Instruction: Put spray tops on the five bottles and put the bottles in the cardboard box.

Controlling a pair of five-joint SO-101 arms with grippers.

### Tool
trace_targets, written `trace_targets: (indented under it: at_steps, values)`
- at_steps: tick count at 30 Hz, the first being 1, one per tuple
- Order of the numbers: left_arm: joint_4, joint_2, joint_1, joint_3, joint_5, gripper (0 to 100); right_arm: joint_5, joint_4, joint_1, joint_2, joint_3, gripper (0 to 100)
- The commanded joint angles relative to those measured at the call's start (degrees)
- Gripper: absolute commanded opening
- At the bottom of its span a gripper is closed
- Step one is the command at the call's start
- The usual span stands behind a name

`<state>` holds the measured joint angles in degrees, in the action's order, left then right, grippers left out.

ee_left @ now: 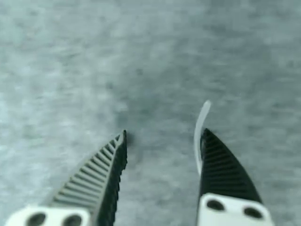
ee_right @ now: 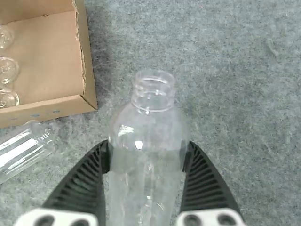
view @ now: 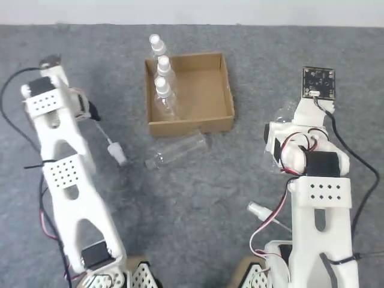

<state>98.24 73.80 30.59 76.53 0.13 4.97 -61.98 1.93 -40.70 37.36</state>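
My right gripper (ee_right: 147,146) is shut on a clear bottle (ee_right: 150,122) with an open neck, held to the right of the cardboard box (view: 191,126). Three bottles with white spray tops (view: 162,78) stand along the box's left wall. Another uncapped bottle (view: 177,150) lies on its side just in front of the box. A loose spray top (view: 118,155) lies left of it, its thin dip tube (ee_left: 201,127) running up beside one finger of my open left gripper (ee_left: 164,133). A second spray top (view: 261,210) lies by the right arm's base.
Grey felt covers the table. The box's right half (view: 207,84) holds nothing. Open felt lies between the two arms in the front middle. Cables trail along both arms' outer sides.
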Motion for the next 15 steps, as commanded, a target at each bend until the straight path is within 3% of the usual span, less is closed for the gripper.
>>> trace_targets:
  at_steps: [1, 15]
  values:
    - [2.46, -0.44, 3.96, 2.33, -2.55, 23, -0.35, 1.27, -1.19, -1.98, -0.35, 0.9]
    - [2.46, -5.71, 16.62, -10.59, -10.81, 23, -0.35, 1.27, -0.92, -1.89, -0.26, 0.9]
